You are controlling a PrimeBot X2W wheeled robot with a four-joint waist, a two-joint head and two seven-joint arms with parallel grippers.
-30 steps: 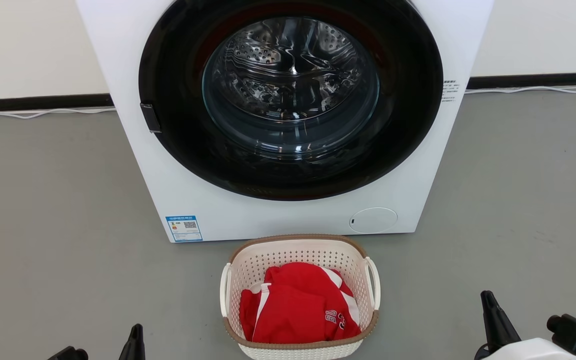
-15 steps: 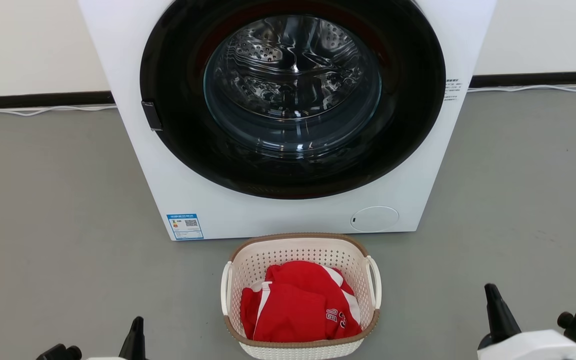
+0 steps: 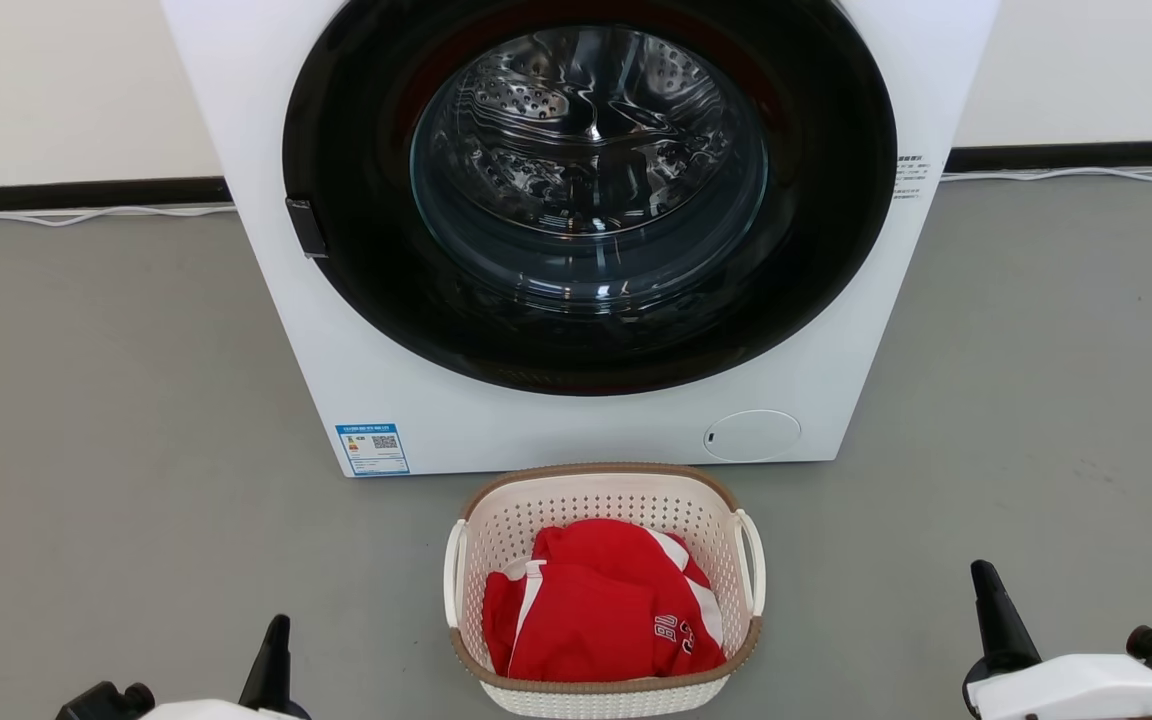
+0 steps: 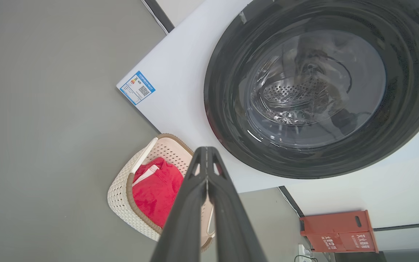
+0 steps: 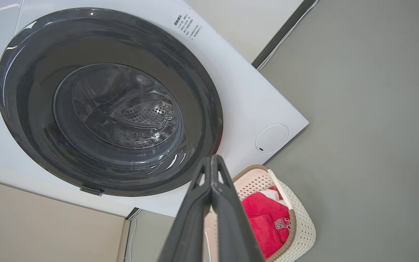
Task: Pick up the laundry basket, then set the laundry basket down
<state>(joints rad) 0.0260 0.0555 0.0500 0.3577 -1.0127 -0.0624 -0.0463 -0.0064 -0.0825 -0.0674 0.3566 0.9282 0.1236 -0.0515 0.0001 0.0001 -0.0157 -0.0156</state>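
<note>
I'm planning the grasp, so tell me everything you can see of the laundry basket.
The laundry basket is a small, rounded-rectangular tub of cream-white perforated plastic with a brown woven-look rim and a white loop handle on its left and right sides. It stands upright on the grey floor, just in front of the washing machine; whether they touch cannot be told. A crumpled red garment with white trim lies inside it.
</note>
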